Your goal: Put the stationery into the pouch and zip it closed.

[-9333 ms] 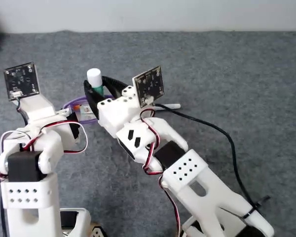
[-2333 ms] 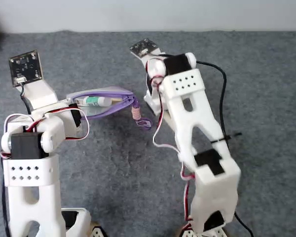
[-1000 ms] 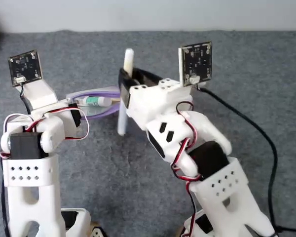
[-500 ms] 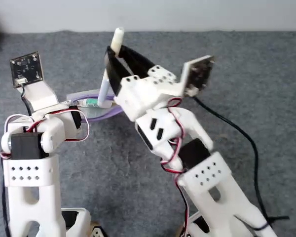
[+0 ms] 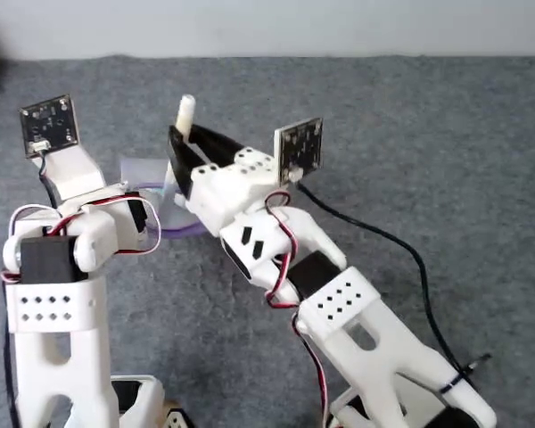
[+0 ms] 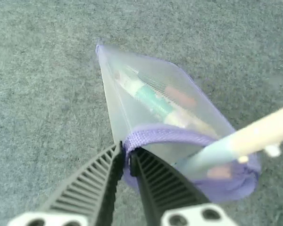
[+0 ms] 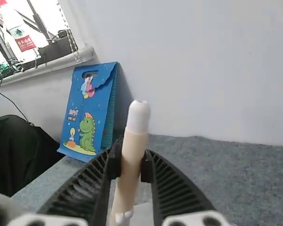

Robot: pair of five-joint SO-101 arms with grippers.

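Left gripper [image 6: 126, 151] pinches the pouch [image 6: 146, 113] rim; right gripper [image 7: 130, 155], clamping the pen [image 7: 136, 123], should tilt it lengthwise before releasing.

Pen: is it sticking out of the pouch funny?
A bit. The pen stands tilted, its lower end inside the open pouch and its top clamped in the right gripper. The left gripper pinches the pouch's purple rim. It is only halfway in; nothing has spilled.
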